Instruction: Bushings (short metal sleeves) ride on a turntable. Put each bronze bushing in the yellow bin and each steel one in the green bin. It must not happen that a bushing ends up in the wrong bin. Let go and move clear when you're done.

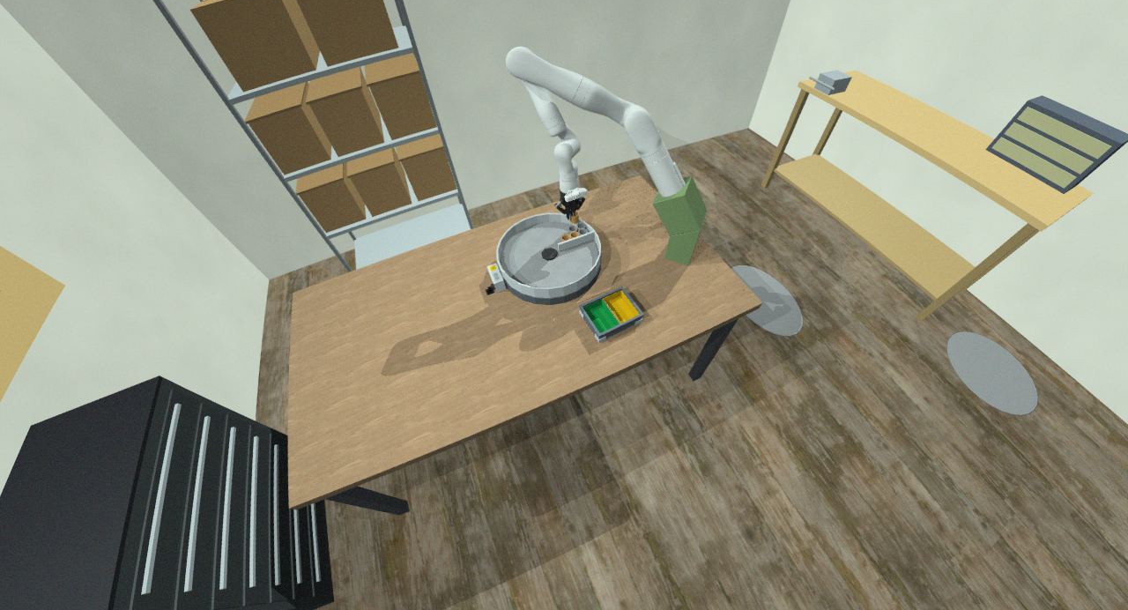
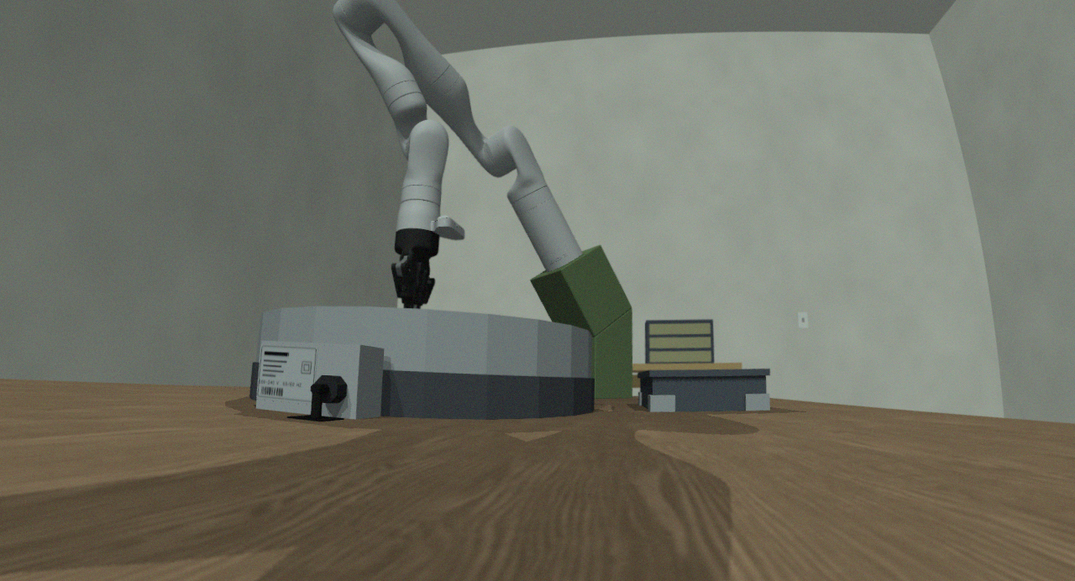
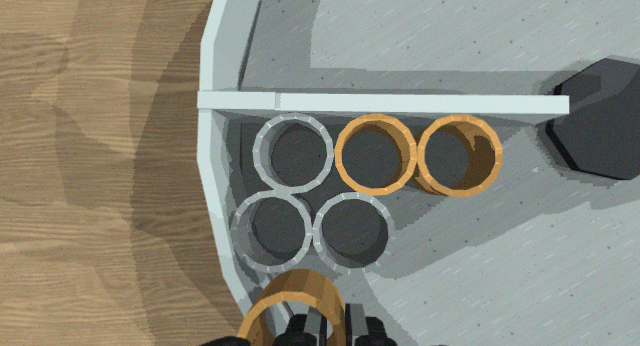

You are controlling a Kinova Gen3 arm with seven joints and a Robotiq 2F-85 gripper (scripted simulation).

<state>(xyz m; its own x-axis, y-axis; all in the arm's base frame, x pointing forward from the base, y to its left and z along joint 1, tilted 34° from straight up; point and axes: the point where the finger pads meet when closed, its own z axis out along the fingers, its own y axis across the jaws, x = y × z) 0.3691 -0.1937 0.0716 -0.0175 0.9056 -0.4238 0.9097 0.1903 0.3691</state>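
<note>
My gripper [image 1: 573, 213] [image 2: 411, 305] [image 3: 335, 327] is shut on the wall of a bronze bushing [image 3: 301, 280], one finger inside it and one outside. It is low over the turntable [image 1: 548, 286] [image 2: 451, 344] [image 3: 206, 146], near the rim. Whether the bushing touches the floor is unclear. Two bronze bushings [image 3: 407, 153] [image 3: 487, 161] stand along the white divider [image 3: 425, 103]. A steel bushing [image 3: 263, 153] stands at their rim end. Two more steel bushings [image 3: 243, 231] [image 3: 317, 231] stand between that row and the held one. The green bin [image 1: 601, 316] and yellow bin [image 1: 623, 307] show no bushings.
The dark hub [image 1: 549, 254] [image 3: 600, 131] stands at the turntable's centre. A control box [image 1: 495, 277] [image 2: 319, 379] sits against its outside. The bins share a dark tray [image 2: 702, 391] on the wooden table [image 1: 378, 401]. The green arm mount [image 1: 682, 219] [image 2: 612, 352] stands beside the turntable.
</note>
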